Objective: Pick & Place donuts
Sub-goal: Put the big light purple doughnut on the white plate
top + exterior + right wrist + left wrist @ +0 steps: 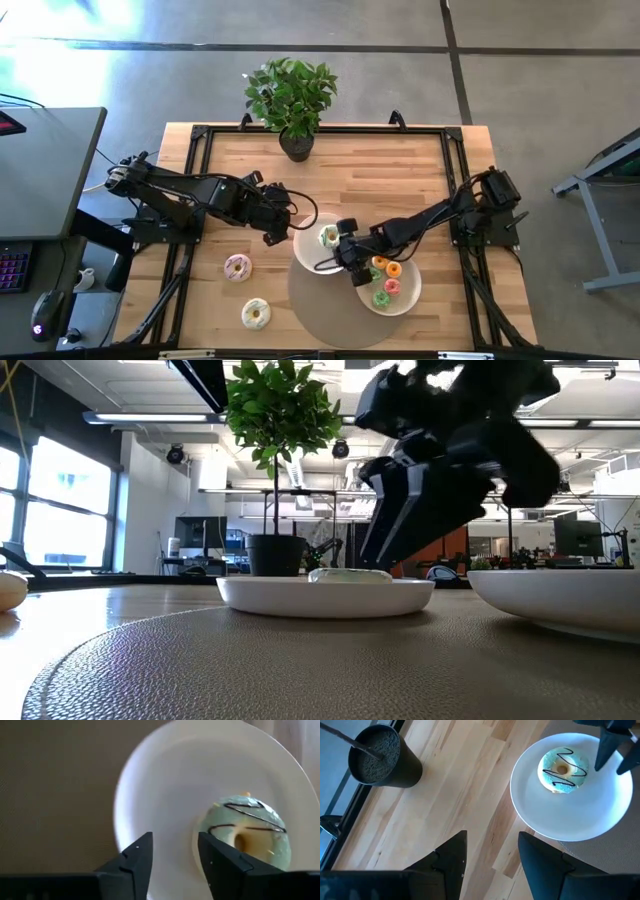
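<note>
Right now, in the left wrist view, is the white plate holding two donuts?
No. The white plate holds only one donut, pale blue-green with a dark zigzag line of icing, lying flat near its middle.

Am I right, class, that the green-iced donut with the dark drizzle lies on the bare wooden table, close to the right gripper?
Not quite. The green-iced donut lies on a white plate, not on the bare wood, as the left wrist view shows. It is indeed close to the right gripper.

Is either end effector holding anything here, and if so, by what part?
Nothing is held. Left end effector and right end effector are both open and empty, near the green donut.
</note>
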Motion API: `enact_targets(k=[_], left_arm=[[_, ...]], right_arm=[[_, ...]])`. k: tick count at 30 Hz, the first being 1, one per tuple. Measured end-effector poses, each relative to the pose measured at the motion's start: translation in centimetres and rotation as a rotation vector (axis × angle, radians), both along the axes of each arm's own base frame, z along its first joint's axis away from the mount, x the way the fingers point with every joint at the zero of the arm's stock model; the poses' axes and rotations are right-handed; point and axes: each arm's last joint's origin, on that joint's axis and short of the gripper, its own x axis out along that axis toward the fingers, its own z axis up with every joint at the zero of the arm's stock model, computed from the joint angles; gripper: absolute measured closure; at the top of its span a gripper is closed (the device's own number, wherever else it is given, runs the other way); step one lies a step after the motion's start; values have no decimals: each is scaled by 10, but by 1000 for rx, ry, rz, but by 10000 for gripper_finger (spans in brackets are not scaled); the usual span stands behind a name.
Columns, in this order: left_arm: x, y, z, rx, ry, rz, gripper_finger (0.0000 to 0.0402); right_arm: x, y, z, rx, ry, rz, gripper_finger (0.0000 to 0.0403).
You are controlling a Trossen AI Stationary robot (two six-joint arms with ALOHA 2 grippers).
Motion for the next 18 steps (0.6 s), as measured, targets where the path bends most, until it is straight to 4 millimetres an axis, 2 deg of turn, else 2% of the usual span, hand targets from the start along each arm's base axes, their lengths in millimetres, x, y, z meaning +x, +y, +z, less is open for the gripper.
enact_targets(k=[6, 9, 13, 18], left_arm=[[0, -3, -1, -57, 7, -11, 229], [-3, -13, -5, -63, 18, -38, 229], [-14, -38, -16, -24, 23, -53, 229], [-40, -77, -33, 51, -46, -17, 229]], right_arm=[[2, 16, 10, -107, -83, 51, 234], [4, 20, 16, -146, -113, 43, 234], [-1, 22, 23, -153, -91, 40, 234], [-13, 20, 28, -73, 5, 15, 234]])
